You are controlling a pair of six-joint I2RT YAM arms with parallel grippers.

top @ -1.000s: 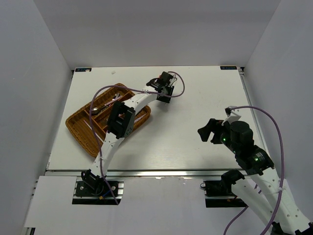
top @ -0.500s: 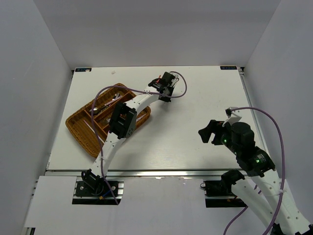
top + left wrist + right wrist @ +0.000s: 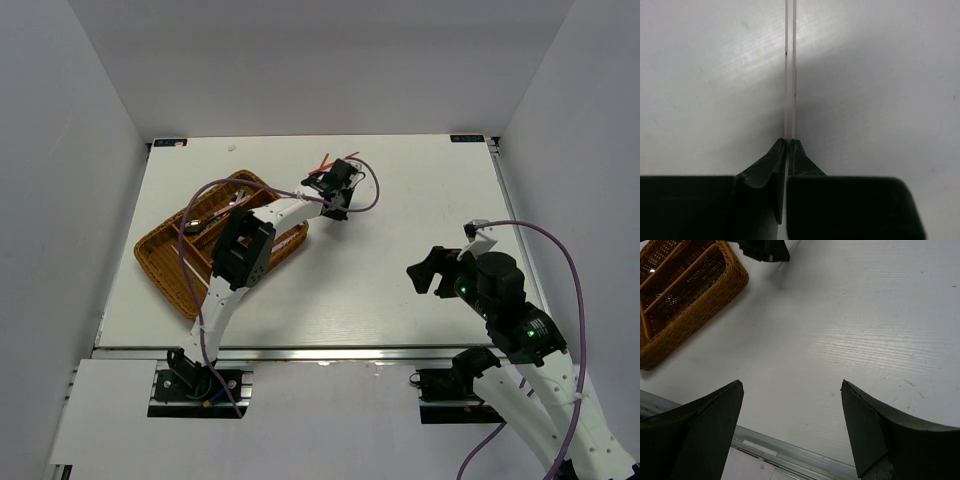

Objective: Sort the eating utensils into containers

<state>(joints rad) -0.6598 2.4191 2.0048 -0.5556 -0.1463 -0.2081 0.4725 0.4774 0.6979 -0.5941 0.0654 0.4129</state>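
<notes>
Top external: left gripper (image 3: 333, 180) was out over the far middle of the worktop (image 3: 400, 200), just past the far right corner of the wicker tray (image 3: 160, 265). The red chopsticks (image 3: 322, 162) showed as two short strokes at its far side, one slanting far-left, one far-right. A second ago no red showed there and the gripper sat slightly farther off. The left forearm crossed over the tray's right end and hid part of it. Silver utensils (image 3: 205, 222) lay in the far compartments. Right gripper (image 3: 425, 275) hung well apart on the right, jaws wide, unchanged.

Left wrist: jaws of the left gripper (image 3: 789, 142) were pinched to a slit on the chopsticks (image 3: 786, 75). Here they showed as two thin pale-pink lines running straight away from the fingertips, side by side, above bare worktop.

Right wrist: right gripper (image 3: 792, 385) stood open with nothing between the jaws. The tray (image 3: 700, 305) lay far-left, with a dark part of the left arm (image 3: 762, 250) beside its corner.
</notes>
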